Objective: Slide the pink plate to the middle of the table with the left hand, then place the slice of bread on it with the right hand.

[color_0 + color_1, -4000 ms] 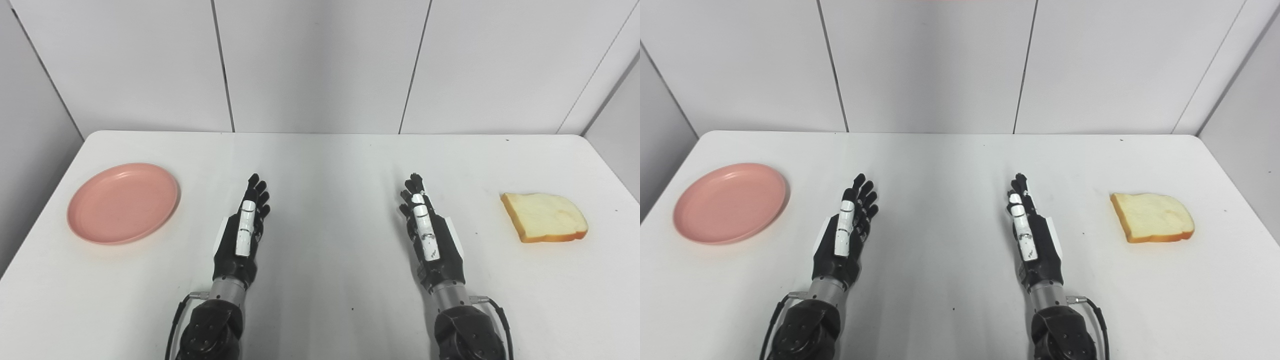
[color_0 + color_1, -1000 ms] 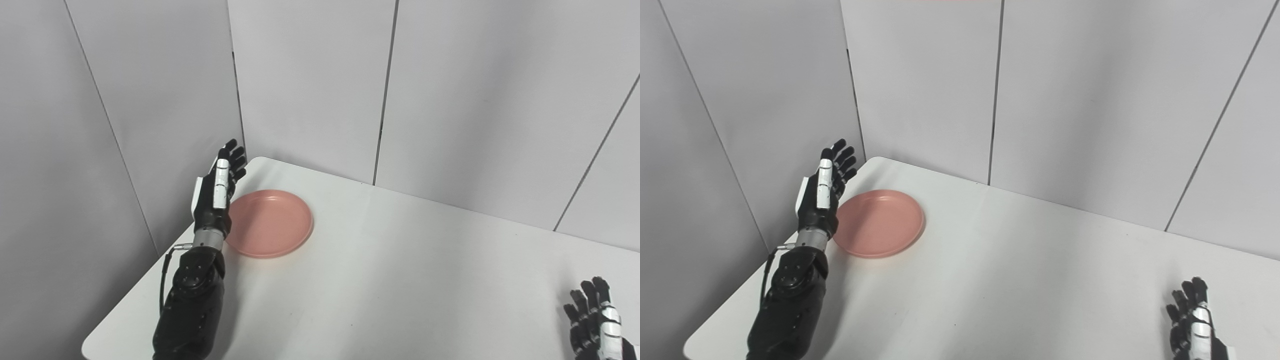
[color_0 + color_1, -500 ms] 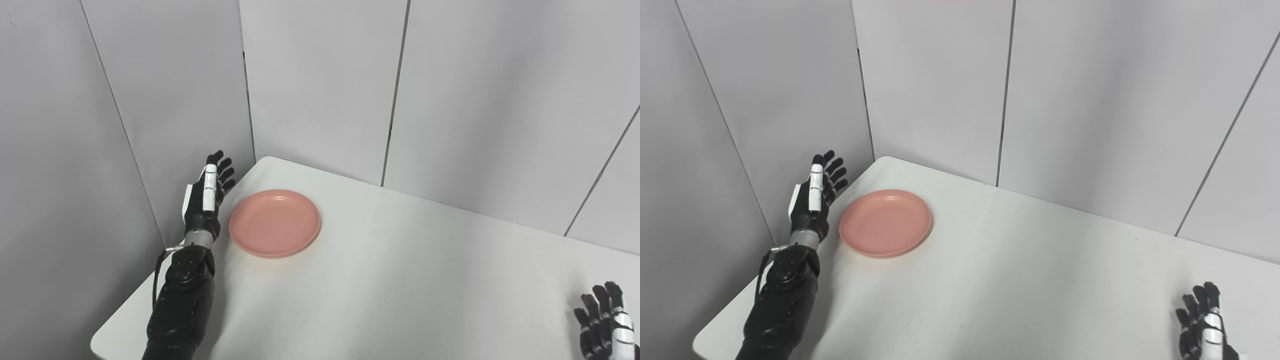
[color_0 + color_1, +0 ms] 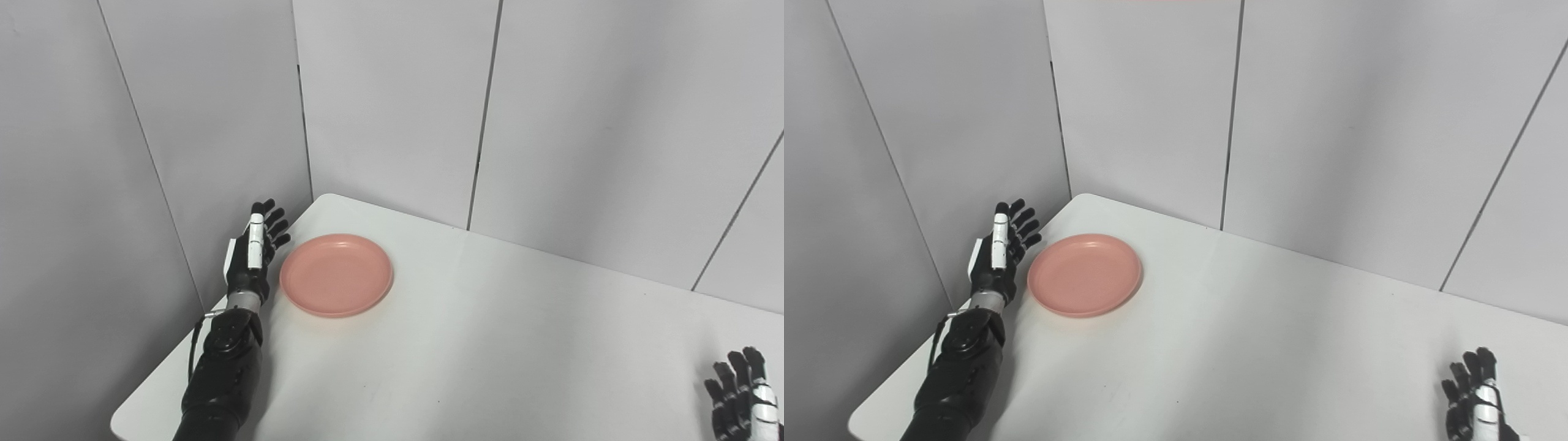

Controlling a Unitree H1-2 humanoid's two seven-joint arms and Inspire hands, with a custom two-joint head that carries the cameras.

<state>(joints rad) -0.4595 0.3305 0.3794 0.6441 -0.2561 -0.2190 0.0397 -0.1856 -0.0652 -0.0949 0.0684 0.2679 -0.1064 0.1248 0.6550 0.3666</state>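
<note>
The pink plate (image 4: 336, 274) lies flat near the table's left corner. My left hand (image 4: 254, 249) is open, its fingers straight and spread, just left of the plate at the table's left edge, a narrow gap away from the rim. My right hand (image 4: 1475, 401) shows only partly at the bottom right corner, fingers apart and holding nothing. The slice of bread is out of view.
The white table (image 4: 490, 343) stretches from the plate toward the right. Grey wall panels (image 4: 214, 122) stand close behind and to the left of my left hand.
My left hand has dropped lower beside the plate over the last half second. Since four seconds ago the view swung left, the bread left the picture, and the left arm reached out past the plate.
</note>
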